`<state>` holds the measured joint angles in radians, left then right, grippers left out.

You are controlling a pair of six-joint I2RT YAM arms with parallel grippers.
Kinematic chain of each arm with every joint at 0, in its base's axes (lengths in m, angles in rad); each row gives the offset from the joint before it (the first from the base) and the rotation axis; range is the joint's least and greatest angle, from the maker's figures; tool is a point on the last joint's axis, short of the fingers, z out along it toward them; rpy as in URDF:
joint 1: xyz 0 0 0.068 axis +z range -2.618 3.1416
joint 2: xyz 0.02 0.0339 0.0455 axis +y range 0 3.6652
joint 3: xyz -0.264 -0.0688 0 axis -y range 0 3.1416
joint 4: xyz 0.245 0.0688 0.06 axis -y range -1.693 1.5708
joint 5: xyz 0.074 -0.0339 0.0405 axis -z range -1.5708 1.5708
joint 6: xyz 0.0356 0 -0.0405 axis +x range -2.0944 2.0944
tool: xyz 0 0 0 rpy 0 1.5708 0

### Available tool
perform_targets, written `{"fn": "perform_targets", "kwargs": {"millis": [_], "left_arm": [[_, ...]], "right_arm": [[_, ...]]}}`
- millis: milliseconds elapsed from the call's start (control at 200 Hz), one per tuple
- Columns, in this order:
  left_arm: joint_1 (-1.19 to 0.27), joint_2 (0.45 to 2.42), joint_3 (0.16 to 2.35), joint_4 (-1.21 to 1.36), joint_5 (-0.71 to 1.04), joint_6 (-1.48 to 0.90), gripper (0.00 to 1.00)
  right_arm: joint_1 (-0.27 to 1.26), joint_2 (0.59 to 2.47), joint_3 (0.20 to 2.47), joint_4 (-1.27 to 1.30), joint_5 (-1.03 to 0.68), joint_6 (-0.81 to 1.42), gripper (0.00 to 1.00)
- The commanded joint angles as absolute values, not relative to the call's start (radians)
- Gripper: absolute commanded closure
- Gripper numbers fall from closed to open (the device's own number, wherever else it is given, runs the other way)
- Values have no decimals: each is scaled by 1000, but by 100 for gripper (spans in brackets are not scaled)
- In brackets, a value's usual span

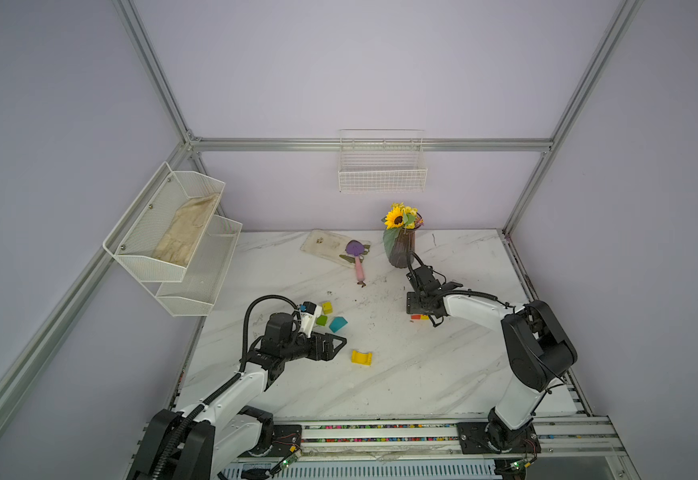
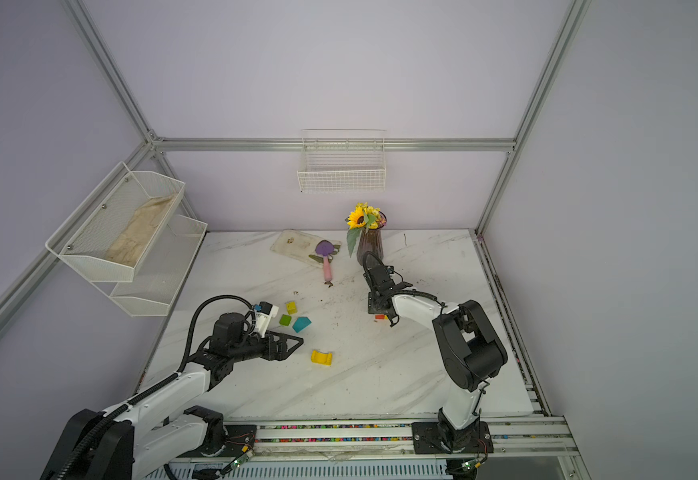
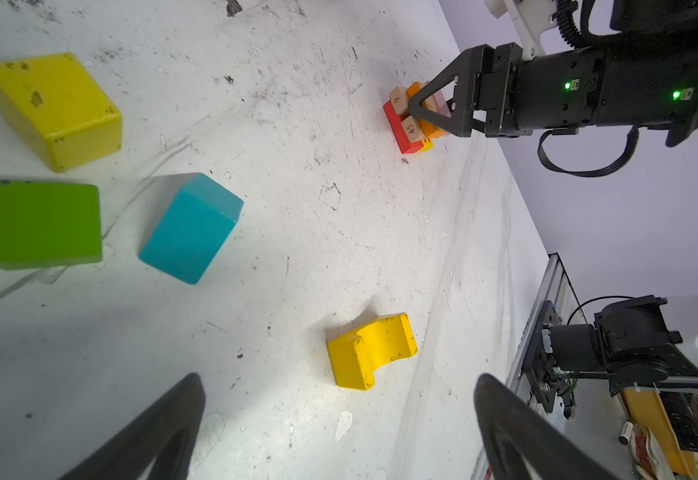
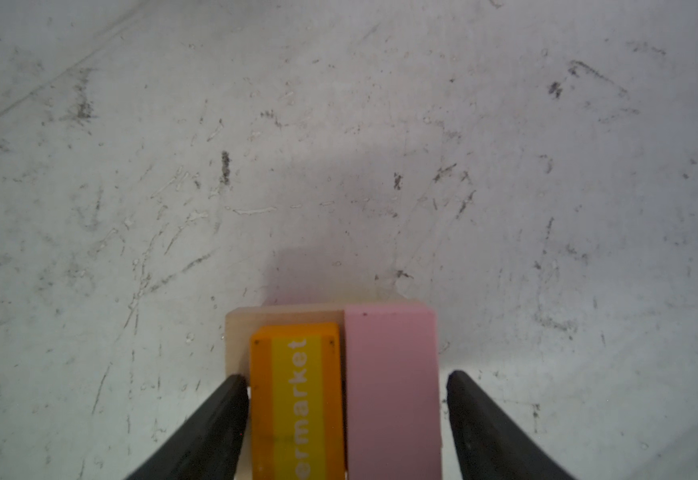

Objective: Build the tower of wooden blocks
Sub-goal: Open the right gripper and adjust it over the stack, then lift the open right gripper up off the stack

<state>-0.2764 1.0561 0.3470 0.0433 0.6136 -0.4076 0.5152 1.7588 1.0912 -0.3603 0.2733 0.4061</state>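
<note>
Top views: tower [image 1: 417,317] barely begun, mostly hidden beneath the right tool [image 1: 416,310]; yellow cube [image 1: 327,307], green block [image 1: 321,320], teal block [image 1: 337,324] and yellow arch [image 1: 361,358] lie loose near the left tool [image 1: 339,345].
Left wrist: left tool spread wide and empty, arch just ahead of it; red base [image 3: 397,133] and tan bars [image 3: 410,129] sit under the right tool.
Right wrist: right tool spread around orange block [image 4: 297,395] and pink block [image 4: 391,386], clear of the pink.
Remaining: four loose blocks, I reckon.

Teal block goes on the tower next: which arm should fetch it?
Left, I'd say. Its open claw sits close beside the teal block, with nothing between. The right claw is across the table, straddling the top blocks of the tower.
</note>
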Motion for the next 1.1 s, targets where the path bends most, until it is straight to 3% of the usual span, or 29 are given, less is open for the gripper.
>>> {"fn": "perform_targets", "kwargs": {"millis": [0, 235, 490, 730, 895, 1030, 1095], "left_arm": [[-280, 1058, 371, 72, 624, -388, 0], [-282, 1058, 374, 72, 624, -388, 0], [-282, 1058, 374, 73, 624, -387, 0], [-282, 1058, 373, 74, 624, -388, 0], [-282, 1058, 374, 73, 624, -387, 0], [-283, 1055, 372, 73, 627, -387, 0], [-284, 1053, 373, 74, 630, -387, 0]], "right_arm": [[511, 1778, 1117, -385, 294, 381, 24], [511, 1770, 1104, -380, 281, 379, 37], [513, 1762, 1096, -388, 273, 388, 41], [512, 1728, 1092, -394, 266, 415, 21], [512, 1652, 1079, -390, 247, 422, 19], [509, 1558, 1049, -377, 278, 425, 23], [493, 1516, 1031, -379, 304, 433, 34]]}}
